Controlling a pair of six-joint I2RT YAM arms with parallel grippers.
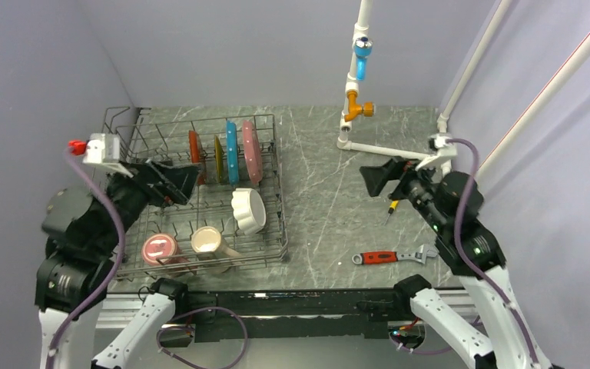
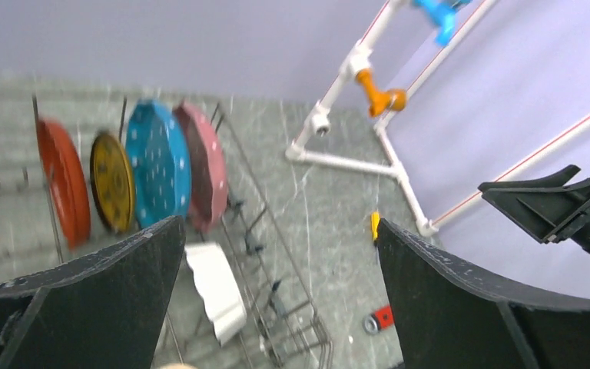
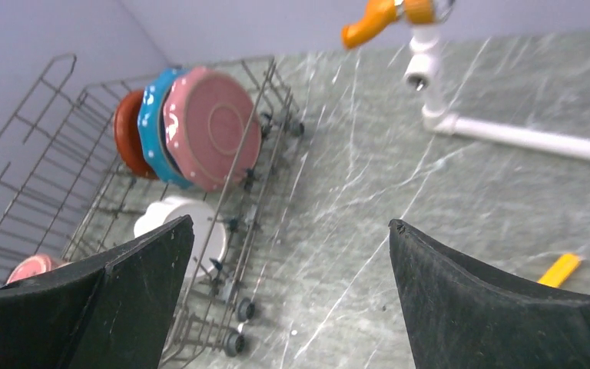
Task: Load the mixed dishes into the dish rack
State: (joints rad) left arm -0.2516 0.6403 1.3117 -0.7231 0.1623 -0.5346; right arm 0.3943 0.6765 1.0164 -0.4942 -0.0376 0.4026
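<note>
The grey wire dish rack (image 1: 280, 201) stands at the left of the table. A red-brown plate (image 1: 193, 152), a yellow patterned plate (image 1: 218, 157), a blue plate (image 1: 232, 151) and a pink scalloped plate (image 1: 251, 151) stand upright in its back row. The white scalloped bowl (image 1: 248, 210) lies on its side at the rack's right. The pink mug (image 1: 160, 249) and cream cup (image 1: 209, 242) sit at the front. My left gripper (image 1: 177, 184) hovers over the rack, open and empty. My right gripper (image 1: 380, 178) is open and empty above the table on the right.
A red-handled wrench (image 1: 394, 256) lies near the front edge at the right. A yellow screwdriver (image 1: 392, 207) lies under my right arm. A white pipe frame (image 1: 357, 77) with blue and orange fittings stands at the back. Pale lavender walls close in both sides.
</note>
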